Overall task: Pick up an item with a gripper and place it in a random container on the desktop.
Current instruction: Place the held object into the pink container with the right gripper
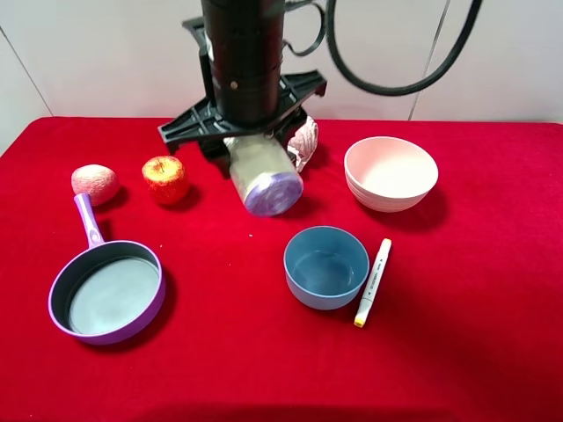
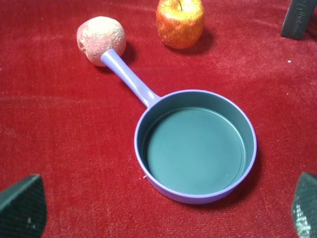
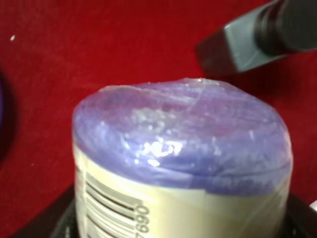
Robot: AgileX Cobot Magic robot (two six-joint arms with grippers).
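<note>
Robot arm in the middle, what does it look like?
The arm is a thick black tube with ridged rings. Black cables loop beside it. A flat black bracket spreads at its end. The left gripper has dark, bumpy fingertips.

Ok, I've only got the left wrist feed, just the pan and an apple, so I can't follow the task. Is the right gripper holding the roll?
Observer: Yes. The right gripper is shut on the roll, with its purple end tipped toward the high camera.
Operator: Where's the pink bowl from there?
Observer: The pink bowl stands empty to the right of the roll in the high view.
Operator: Anything else near that path?
Observer: The blue bowl sits nearer the front, off that line, with a marker lying beside it.
</note>
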